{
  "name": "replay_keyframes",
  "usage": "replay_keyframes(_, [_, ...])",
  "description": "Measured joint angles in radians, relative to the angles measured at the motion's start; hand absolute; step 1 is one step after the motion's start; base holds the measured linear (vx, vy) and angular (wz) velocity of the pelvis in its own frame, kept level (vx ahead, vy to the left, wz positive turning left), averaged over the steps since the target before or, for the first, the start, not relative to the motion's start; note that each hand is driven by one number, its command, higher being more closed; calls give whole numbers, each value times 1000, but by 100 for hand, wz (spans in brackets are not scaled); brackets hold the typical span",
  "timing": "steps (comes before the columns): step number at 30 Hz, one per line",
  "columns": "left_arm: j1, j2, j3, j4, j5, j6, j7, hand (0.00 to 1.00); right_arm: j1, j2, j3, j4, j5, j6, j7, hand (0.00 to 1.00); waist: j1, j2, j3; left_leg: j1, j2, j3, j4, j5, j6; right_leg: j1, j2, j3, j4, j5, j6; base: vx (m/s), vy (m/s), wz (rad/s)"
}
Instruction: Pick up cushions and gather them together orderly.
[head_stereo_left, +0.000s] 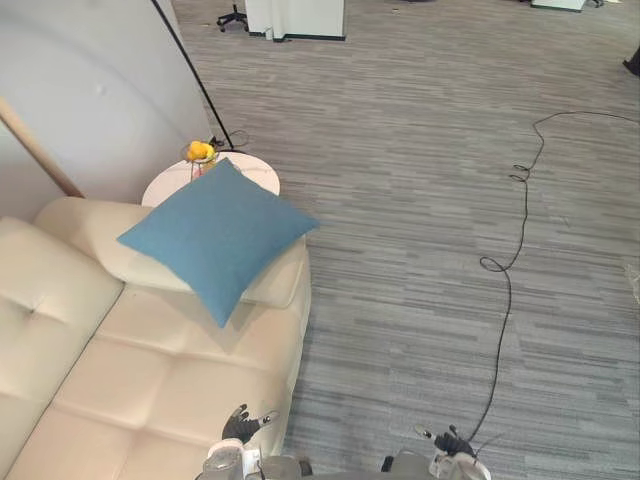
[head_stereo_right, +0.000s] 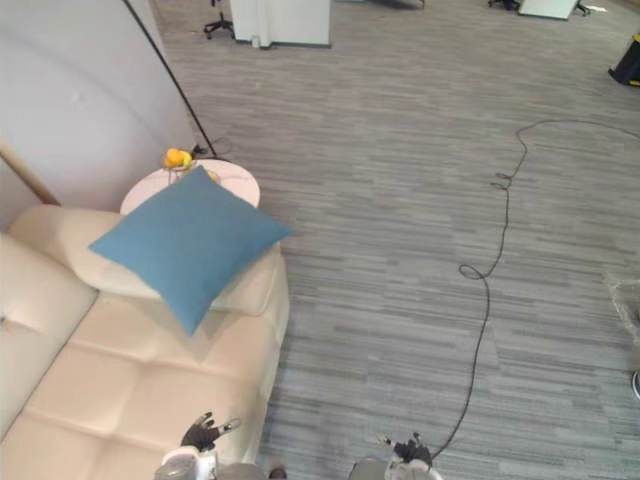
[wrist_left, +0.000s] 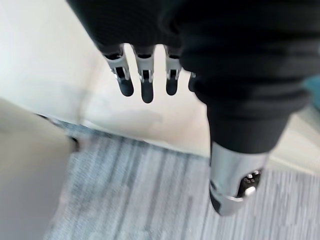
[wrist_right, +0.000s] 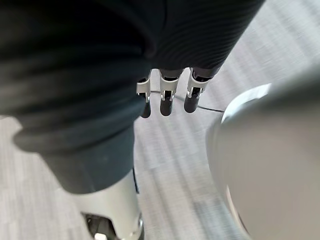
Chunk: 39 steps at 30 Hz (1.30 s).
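The left hand (head_stereo_left: 243, 425) hangs at the near edge over the near end of the cream sofa (head_stereo_left: 130, 370), fingers (wrist_left: 146, 86) straight and apart, holding nothing. The right hand (head_stereo_left: 452, 441) is to its right above the grey carpet (head_stereo_left: 420, 200), its fingers (wrist_right: 167, 99) likewise loose and empty. The blue cushion (head_stereo_left: 218, 235) lies well away from both, tilted corner-up against the sofa's far armrest, with a round white side table (head_stereo_left: 165, 185) bearing something yellow (head_stereo_left: 200, 150) just beyond it.
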<state>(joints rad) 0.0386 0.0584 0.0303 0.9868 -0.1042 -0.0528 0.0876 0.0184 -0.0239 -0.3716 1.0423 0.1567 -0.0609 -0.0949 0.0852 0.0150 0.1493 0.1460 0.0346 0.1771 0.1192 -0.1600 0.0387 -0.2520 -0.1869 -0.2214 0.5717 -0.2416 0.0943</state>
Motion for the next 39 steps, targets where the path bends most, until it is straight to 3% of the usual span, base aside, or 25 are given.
replay_keyframes(1, [2,7,-11,9,0,0,0,0,1,-2,-3,5,1,1,2,0,-27,-3,-2,9,15,-34,1,-21,-27,-18,46,108,-231,99,11,391,-269,58])
replay_keyframes(2, [5,7,-12,11,0,0,-1,0,3,-2,-9,8,1,1,3,0,-31,-6,-2,15,15,-44,3,-36,-39,-18,52,140,-280,135,16,487,-364,79])
replay_keyframes(3, [10,12,-4,18,3,-4,-2,0,17,1,-38,24,6,1,5,0,-33,-31,-6,48,9,-80,19,-97,-81,-24,50,195,-324,232,-7,435,-348,48])
replay_keyframes(4, [16,-3,30,40,6,-3,1,0,8,-18,-56,39,2,3,5,0,-30,2,-2,55,30,-106,93,-121,-97,-22,66,184,-234,227,-32,430,-349,41])
replay_keyframes(5, [25,-10,36,37,5,-3,0,0,7,-25,-55,43,1,4,5,0,-27,9,-8,25,40,-112,159,-120,-98,-19,65,174,-223,206,-40,401,-358,37])
replay_keyframes(6, [39,-36,65,12,7,-6,6,0,13,-42,-44,39,0,4,5,0,-33,23,-18,-101,63,-140,406,-107,-113,-1,69,143,-218,169,-49,361,-333,48])
replay_keyframes(7, [38,-51,78,-3,3,-8,8,0,20,-55,-36,38,2,4,3,0,-27,58,-10,-198,103,-154,602,-34,-141,43,85,109,-226,149,-66,352,-324,57])
replay_keyframes(9, [40,-53,78,-6,-4,-10,5,0,21,-61,-22,38,2,5,-2,0,-24,69,-9,-273,151,-123,770,51,-133,127,88,66,-264,125,-89,319,-221,49])
replay_keyframes(11, [40,-44,65,-5,-4,-10,3,0,21,-56,-22,38,2,5,-4,0,-23,64,-7,-307,164,-72,792,23,-115,195,87,42,-319,119,-98,336,-202,51])
replay_keyframes(13, [37,-40,65,-14,-4,-11,-2,0,18,-53,-22,36,3,5,-4,0,-20,59,-4,-358,153,18,706,-23,-98,274,80,1,-404,121,-93,272,-120,56])
replay_keyframes(14, [34,-38,58,-14,-5,-12,-2,0,19,-53,-22,36,3,6,-4,0,-19,56,-2,-355,128,66,552,-32,-105,300,70,-30,-434,123,-82,223,-13,57])
replay_keyframes(15, [30,-34,44,-12,-4,-11,-3,0,22,-55,-22,36,4,6,-4,0,-22,56,-2,-333,105,124,361,-13,-101,325,68,-58,-456,115,-70,223,-13,55])
replay_keyframes(16, [31,-33,39,-11,-4,-11,-3,0,22,-55,-22,36,4,6,-4,0,-21,57,-2,-328,97,141,291,6,-101,332,69,-68,-461,112,-65,291,70,61])
replay_keyframes(17, [29,-33,33,-4,7,-10,-4,0,26,-55,-21,35,4,6,-5,0,-22,57,-2,-313,84,215,137,83,-101,359,74,-96,-471,101,-49,265,82,54])
replay_keyframes(18, [27,-32,32,-1,11,-10,-5,0,31,-56,-22,34,4,6,-5,0,-22,60,-4,-305,83,258,81,143,-79,374,84,-109,-469,88,-33,407,125,56])
replay_keyframes(19, [19,-28,32,3,19,-9,-7,0,32,-52,-26,36,4,7,-6,0,-19,45,-3,-292,69,276,71,153,-17,388,72,-113,-467,79,-23,333,101,41])
replay_keyframes(21, [10,-1,33,6,25,-9,-12,0,20,-23,-26,34,8,3,-5,0,-13,-2,-1,-283,32,276,80,109,9,396,40,-120,-445,71,-5,377,123,27])
replay_keyframes(23, [11,-1,37,12,22,-8,-12,0,23,-22,-22,39,7,3,-3,0,-10,0,0,-251,24,266,100,64,18,362,6,-91,-286,57,17,265,124,20])
replay_keyframes(25, [10,1,33,25,24,-4,-13,0,46,-11,-8,26,11,3,4,0,-21,1,4,-153,-4,223,96,7,8,217,-67,-1,168,97,133,317,144,40])
replay_keyframes(28, [14,5,30,25,34,4,-14,0,71,-11,-5,-8,8,0,7,0,-24,-11,-3,-68,-28,152,70,-19,5,144,-74,19,277,37,99,294,39,76])
replay_keyframes(32, [-4,-1,30,21,40,5,-14,0,71,-5,-8,-18,11,0,8,0,-28,-10,-4,-61,-30,-6,62,-27,-2,97,8,92,38,4,43,247,-103,127])
replay_keyframes(34, [-8,-6,30,8,42,9,-14,0,73,7,-8,-24,22,-1,6,0,-30,-10,-4,-85,-29,-133,99,-47,-23,100,92,270,-134,27,13,219,-259,157])
replay_keyframes(35, [-8,-8,30,4,42,9,-14,0,72,10,-7,-24,23,0,6,0,-30,-11,-4,-93,-30,-163,116,-57,-31,102,107,308,-164,40,12,227,-338,156])
replay_keyframes(37, [-11,-4,32,-7,42,8,-13,0,81,33,-6,-26,43,0,6,0,-29,-49,-21,-126,-50,-230,179,-92,-62,125,109,365,-254,125,0,216,-378,136])
replay_keyframes(39, [-10,-51,57,3,42,6,-12,0,82,15,-18,-31,48,1,5,0,-21,4,-47,-140,2,-255,206,-110,-74,153,123,254,-256,76,-29,207,-336,115])
